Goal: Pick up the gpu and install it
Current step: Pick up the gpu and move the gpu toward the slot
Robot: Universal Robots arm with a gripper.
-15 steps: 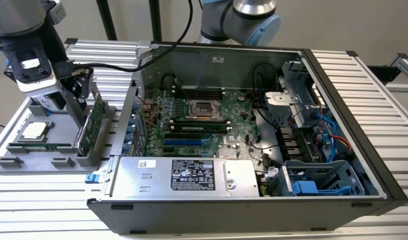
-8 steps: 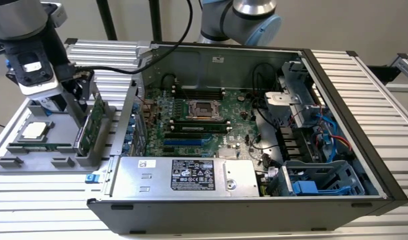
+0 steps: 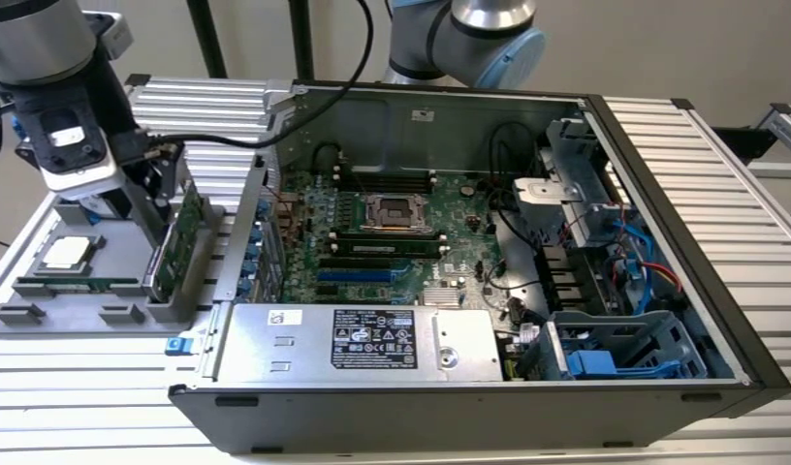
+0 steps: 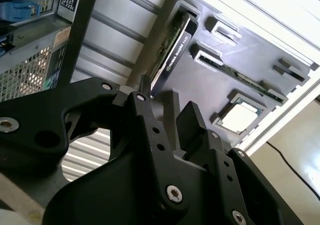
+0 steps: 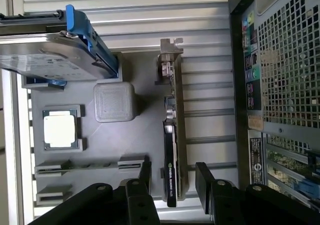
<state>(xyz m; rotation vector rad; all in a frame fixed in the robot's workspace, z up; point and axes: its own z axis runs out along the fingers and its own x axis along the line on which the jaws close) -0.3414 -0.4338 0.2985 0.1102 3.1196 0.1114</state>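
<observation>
At the exterior view's left, the gripper [image 3: 160, 199] hangs over the gpu [image 3: 186, 242], which stands on edge in a grey tray [image 3: 59, 315]. A processor [image 3: 66, 254] lies further left. The open case [image 3: 680, 242] sits right, with its power supply [image 3: 357, 339] near.

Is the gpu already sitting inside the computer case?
No, in the first wrist view the gpu stands on edge in the grey tray beside the case, straddled by the open gripper.
</observation>
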